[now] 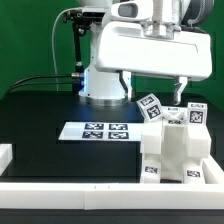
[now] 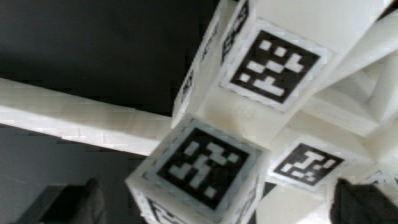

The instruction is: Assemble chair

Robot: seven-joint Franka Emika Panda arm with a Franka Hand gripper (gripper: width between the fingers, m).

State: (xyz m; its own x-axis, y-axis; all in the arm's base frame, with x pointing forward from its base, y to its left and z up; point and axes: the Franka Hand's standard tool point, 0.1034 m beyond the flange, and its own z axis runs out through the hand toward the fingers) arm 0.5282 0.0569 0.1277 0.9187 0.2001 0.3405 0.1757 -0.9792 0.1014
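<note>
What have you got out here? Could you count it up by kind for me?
Robot arm: 1
Black table: 1
Marker board: 1
Partly built white chair: 1
White border rail: 1
Total: 5

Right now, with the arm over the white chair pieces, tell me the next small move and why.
Probably lift straight up a little before travelling. The gripper hangs just above the partly built chair near the white border rail, its jaws look spread, and the wrist view shows only tagged panels close beneath, nothing held. Rising first should clear those upright pieces without knocking them.
</note>
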